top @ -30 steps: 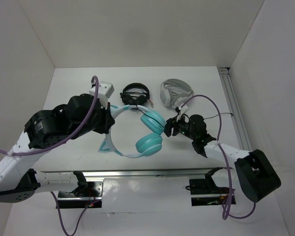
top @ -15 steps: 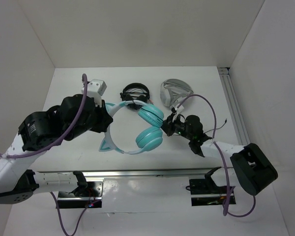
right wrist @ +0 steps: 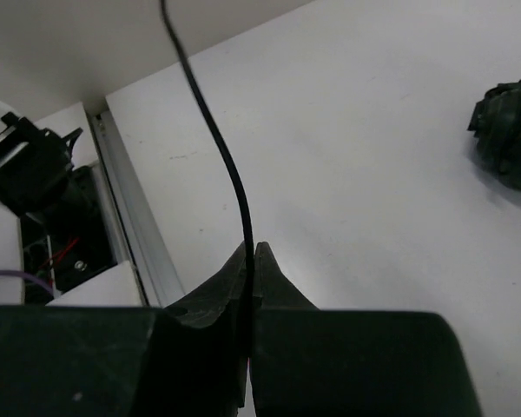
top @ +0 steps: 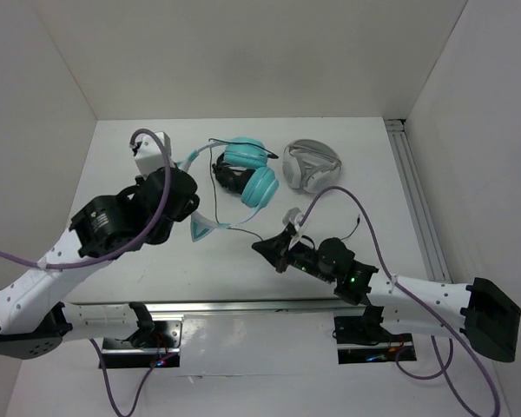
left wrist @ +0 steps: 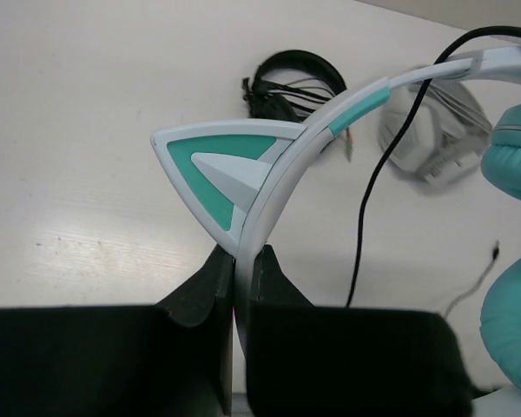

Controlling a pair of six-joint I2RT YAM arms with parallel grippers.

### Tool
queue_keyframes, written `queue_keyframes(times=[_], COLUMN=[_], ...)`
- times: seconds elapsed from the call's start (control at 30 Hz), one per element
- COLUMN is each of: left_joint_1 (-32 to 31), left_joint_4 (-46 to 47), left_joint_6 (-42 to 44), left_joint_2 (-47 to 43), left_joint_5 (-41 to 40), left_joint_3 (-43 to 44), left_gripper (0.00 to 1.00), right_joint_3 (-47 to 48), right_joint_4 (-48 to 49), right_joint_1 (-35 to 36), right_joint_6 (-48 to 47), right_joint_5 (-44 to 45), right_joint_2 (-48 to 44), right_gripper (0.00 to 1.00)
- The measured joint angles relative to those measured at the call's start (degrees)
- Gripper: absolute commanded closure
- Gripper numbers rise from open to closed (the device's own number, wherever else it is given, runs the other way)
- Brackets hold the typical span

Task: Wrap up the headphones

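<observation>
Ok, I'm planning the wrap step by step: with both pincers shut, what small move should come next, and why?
Probably swing the right pincer, shut on the thin black cable, toward the headphones to lay a first loop around the headband. The left pincer clamps that headband beside a cat ear and is turning the headphones, and the cable is not wound yet.

The headphones (top: 259, 184) have teal over-ear cups (top: 243, 153) on a pale blue headband (left wrist: 356, 104) bearing a teal-and-white cat ear (left wrist: 217, 169). The cups sit far centre. The headband arcs left and toward the near side, pinched in the left gripper (left wrist: 239, 261). The thin black cable (right wrist: 230, 174) is clamped in the right gripper (right wrist: 250, 256).
</observation>
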Motion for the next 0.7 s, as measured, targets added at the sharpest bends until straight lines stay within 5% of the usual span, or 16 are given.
queue_keyframes(times=[0.33,0.7], left_joint_1=[9.01,8.87], left_joint_4=[4.87,4.35], left_joint_6=[2.75,13.38], left_joint_2=[6.12,12.00], left_joint_5=[-5.70,-1.53], left_joint_3=[-9.33,-9.18], left_gripper=[1.00,1.00], right_joint_3=[7.89,20.17], right_joint_4=[-15.10,-26.16], right_joint_1=[17.97,20.94], right_joint_6=[-5.53,-14.10], right_joint_5=[21.00,32.52], right_joint_2=[-1.79,-0.92], right_gripper=[1.00,1.00])
